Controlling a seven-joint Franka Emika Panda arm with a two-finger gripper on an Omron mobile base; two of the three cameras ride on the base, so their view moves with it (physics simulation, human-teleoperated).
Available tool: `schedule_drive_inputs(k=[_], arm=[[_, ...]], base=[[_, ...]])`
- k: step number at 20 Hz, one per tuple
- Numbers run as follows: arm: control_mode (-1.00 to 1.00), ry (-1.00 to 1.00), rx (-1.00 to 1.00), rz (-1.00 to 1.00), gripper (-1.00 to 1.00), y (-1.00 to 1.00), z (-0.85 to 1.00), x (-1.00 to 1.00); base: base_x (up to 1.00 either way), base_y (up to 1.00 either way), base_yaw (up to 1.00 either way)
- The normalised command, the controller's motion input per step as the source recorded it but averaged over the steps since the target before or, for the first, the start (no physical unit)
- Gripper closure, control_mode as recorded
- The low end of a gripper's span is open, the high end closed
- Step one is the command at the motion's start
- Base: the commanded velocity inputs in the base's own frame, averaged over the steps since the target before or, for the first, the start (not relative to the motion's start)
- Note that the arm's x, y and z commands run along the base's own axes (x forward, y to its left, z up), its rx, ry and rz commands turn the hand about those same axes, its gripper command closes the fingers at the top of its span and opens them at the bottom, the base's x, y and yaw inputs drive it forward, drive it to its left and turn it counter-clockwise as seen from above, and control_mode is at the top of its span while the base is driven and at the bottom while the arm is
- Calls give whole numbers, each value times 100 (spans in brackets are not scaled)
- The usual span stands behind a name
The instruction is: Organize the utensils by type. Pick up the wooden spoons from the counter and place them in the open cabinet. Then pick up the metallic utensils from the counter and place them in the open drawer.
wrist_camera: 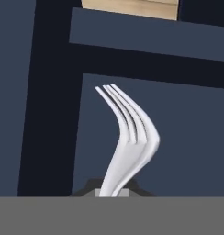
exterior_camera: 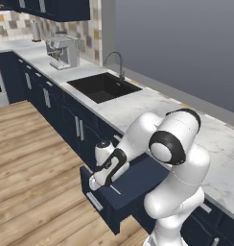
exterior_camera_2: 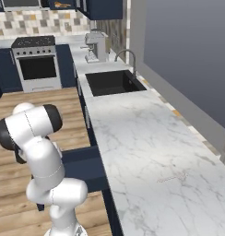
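My gripper [exterior_camera: 97, 181] hangs low over the open drawer [exterior_camera: 138, 182], a navy box pulled out from the base cabinets under the white marble counter [exterior_camera: 138, 103]. In the hand view the gripper [wrist_camera: 112, 193] is shut on the handle of a silver-grey metal fork [wrist_camera: 130, 137]. Its tines curve up and away over the drawer's blue floor [wrist_camera: 187, 137]. A second thin silver utensil [exterior_camera_2: 172, 178] lies faintly on the counter [exterior_camera_2: 133, 138] at the right. High at the left, the open cabinet [exterior_camera_2: 63, 3] shows an orange-brown sliver inside; I cannot tell whether it is a wooden spoon.
A black sink [exterior_camera: 103, 86] with a curved tap [exterior_camera: 120, 65] is set in the counter beyond the drawer. A coffee machine [exterior_camera: 64, 50] stands further along. A stove with an oven [exterior_camera_2: 37, 64] stands at the far left. Wooden floor [exterior_camera: 37, 158] lies in front of the cabinets.
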Motion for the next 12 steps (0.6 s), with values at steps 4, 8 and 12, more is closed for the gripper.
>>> schedule_drive_inputs(k=[4, 8, 12], arm=[[-100, 1, 0, -10, 100, -9, 1, 1], [-100, 6, 0, -11, 100, -29, 16, 10], [-100, 9, 0, -9, 100, -42, 22, 14]], base=[[0, 0, 0], [0, 0, 0], [0, 0, 0]])
